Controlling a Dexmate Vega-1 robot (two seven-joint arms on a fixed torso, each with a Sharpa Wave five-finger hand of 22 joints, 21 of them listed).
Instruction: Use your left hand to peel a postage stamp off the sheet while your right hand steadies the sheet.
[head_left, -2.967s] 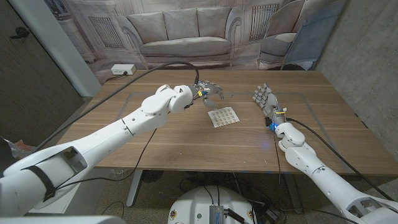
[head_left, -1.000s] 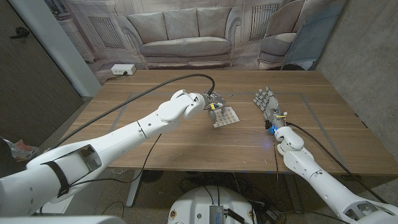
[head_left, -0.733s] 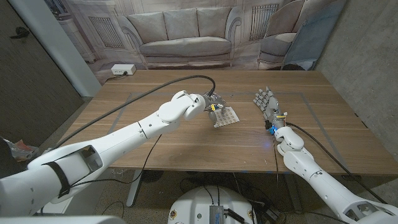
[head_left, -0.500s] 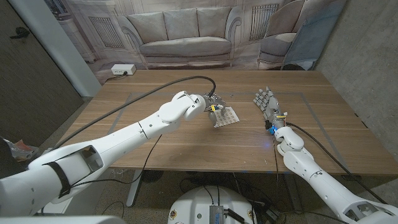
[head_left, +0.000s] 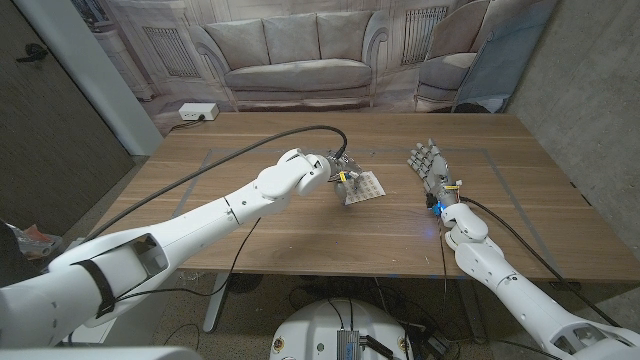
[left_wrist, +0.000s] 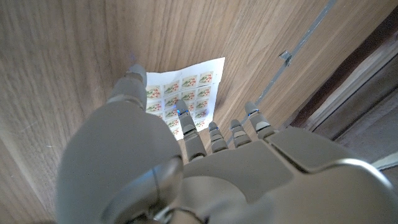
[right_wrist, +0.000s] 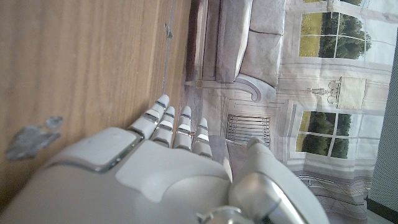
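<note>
Wooden table (head_left: 300, 225) in the head view, with the stamp sheet (head_left: 364, 187) lying flat near its middle, a small white sheet with a grid of stamps, turned a little askew. Left hand (head_left: 341, 170) reaching in across the table, poised over the sheet's left edge, fingers pointing down at it. From the left wrist view, stamp sheet (left_wrist: 188, 102) seen past the knuckles, fingertips (left_wrist: 181, 106) spread over the paper and down close to it or on it; impossible to tell whether any stamp is pinched or lifted, or how far the hand is closed on anything. Right hand (head_left: 428, 163) well apart from the sheet, off to its right, held level with fingers extended forward and side by side, nothing in it. In the right wrist view, right hand (right_wrist: 155, 162) with fingers straight and together, bare table (right_wrist: 81, 68) beside it, no contact with the sheet. Blue light at the right wrist (head_left: 436, 208). Black cable (head_left: 240, 140) arching along the left arm. Behind the table, a backdrop printed with a sofa (head_left: 295, 60), and a white power strip (head_left: 198, 113) at the table's far left corner.
</note>
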